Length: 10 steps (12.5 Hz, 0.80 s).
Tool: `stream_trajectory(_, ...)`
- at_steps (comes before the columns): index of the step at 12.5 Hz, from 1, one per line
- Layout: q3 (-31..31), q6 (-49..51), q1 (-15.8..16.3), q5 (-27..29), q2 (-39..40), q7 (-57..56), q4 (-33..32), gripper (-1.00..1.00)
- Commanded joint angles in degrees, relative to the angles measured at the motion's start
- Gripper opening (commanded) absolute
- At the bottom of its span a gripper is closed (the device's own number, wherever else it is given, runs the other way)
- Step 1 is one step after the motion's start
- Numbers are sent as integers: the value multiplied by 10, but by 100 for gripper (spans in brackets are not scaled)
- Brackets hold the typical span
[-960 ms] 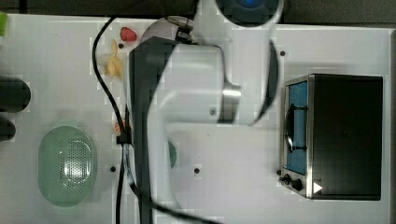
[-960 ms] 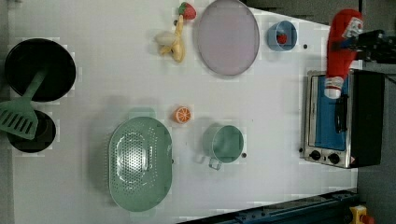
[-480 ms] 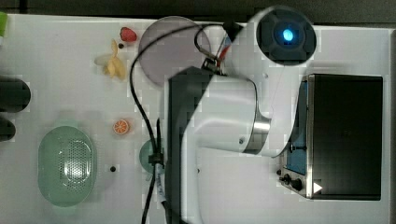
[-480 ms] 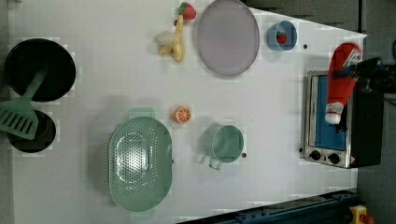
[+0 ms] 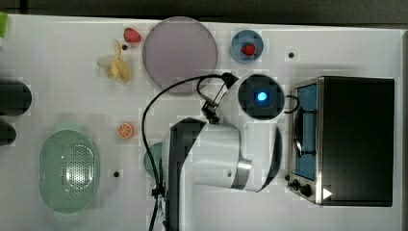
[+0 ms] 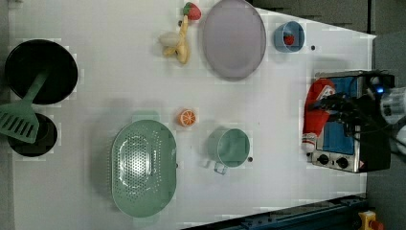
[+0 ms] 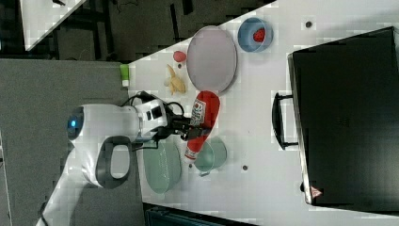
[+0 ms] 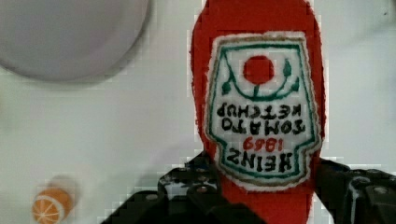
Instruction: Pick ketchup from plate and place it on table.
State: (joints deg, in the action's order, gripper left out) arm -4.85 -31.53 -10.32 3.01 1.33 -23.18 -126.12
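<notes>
One gripper (image 7: 188,129) is clamping the ketchup (image 7: 200,123), carrying it at the right view's centre, clear of the plate (image 7: 211,59); lowering onto bare worktop (image 7: 254,113) and releasing is coming next.

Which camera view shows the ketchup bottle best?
The right view: the whole ketchup bottle appears there, held in the gripper above the table. The wrist view gives its label close up but cuts off the bottle. The left view shows it in front of the oven.
</notes>
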Motion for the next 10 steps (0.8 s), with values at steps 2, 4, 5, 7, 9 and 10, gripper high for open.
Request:
stream_trajectory(2,-12,-110,9,-56,-13,49,-79,16)
stream_trajectory(4,-15,-145,9,-59,6,72,-112,16)
stream_trajectory(5,-17,-158,9,-59,21,74,-118,16)
stream_trajectory(7,-18,-178,9,-58,53,74,-121,16)
stream_trajectory(9,-16,-206,8,-58,78,74,-122,41)
stream_trajectory(10,-15,-220,8,-58,82,74,-122,64)
